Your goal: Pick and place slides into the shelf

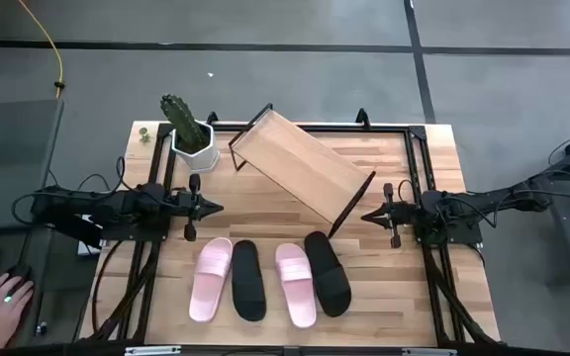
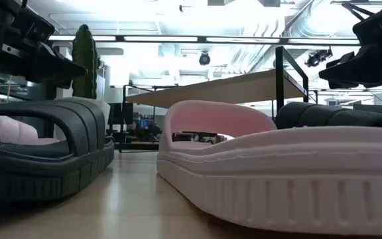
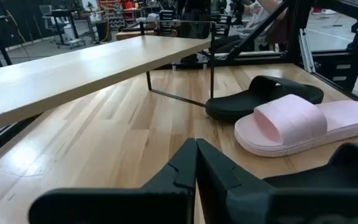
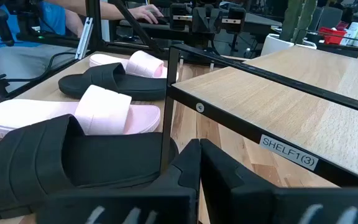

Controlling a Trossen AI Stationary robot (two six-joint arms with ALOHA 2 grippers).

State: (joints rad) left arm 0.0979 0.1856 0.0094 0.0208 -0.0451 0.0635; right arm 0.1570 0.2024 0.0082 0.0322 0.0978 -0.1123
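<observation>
Wooden planks make up the desk point(image 1: 433, 287) we see from above, and on its far half the shelf point(image 1: 300, 165) stands skewed, its light board bare on a thin black wire frame. Near the desk's front edge we count four slides in a row, toes pointing toward the shelf: a pink slide point(image 1: 209, 279) at the left end, a black slide point(image 1: 247, 281) just beside it, a second pink slide point(image 1: 296, 285), then a second black slide point(image 1: 327, 273) whose toe lies close to the shelf's frame.

At the far left corner sits a cactus in a white pot point(image 1: 189, 133). A person's hand point(image 1: 3, 309) rests off the desk at the lower left.

Both arms wait at the sides. We find the left pincer point(image 1: 216, 209) with its fingers pressed together and holding nothing, beside the row's left end. Opposite, the right pincer point(image 1: 366, 216) also appears pressed together, though its tips are small from overhead.
</observation>
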